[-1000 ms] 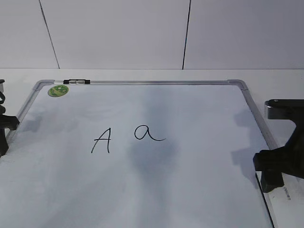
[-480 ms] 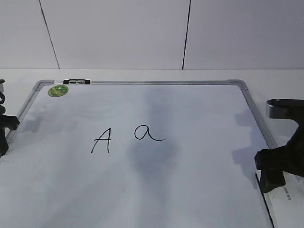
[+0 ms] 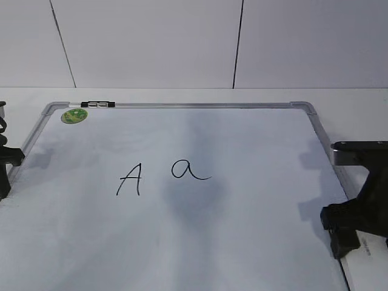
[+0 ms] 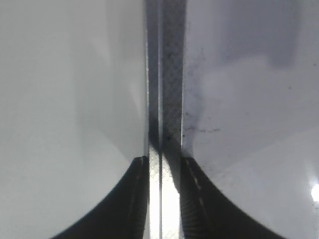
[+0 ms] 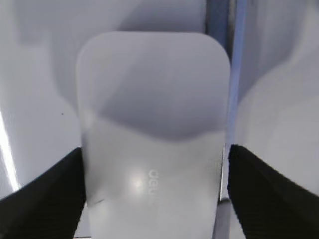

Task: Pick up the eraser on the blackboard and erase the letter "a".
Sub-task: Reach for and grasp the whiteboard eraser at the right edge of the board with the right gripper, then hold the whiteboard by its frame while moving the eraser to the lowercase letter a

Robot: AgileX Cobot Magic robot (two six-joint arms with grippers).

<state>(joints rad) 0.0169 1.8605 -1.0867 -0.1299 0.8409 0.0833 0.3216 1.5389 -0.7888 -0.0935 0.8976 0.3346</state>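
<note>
One blackboard [image 3: 254,139] fills the exterior view, bearing two marks: a capital "A" [image 3: 130,179] left of centre and the letter "a" [image 3: 190,169] just right of it. One green sticker [image 3: 74,115] and one small black-and-silver clip [image 3: 97,104] sit at the upper left corner.

At the left edge the left gripper [image 3: 5,173] is mostly cut off. In its wrist view the left gripper [image 4: 162,196] has its jaws only narrowly parted, straddling the board's metal frame [image 4: 167,74]; whether they touch it is unclear.

At the lower right the right gripper [image 3: 351,227] hides most of the eraser [image 3: 367,247]. In its wrist view the eraser [image 5: 152,134] lies between the spread jaws of the right gripper [image 5: 154,191], fingers [image 5: 259,186] at both sides; actual contact cannot be made out.
</note>
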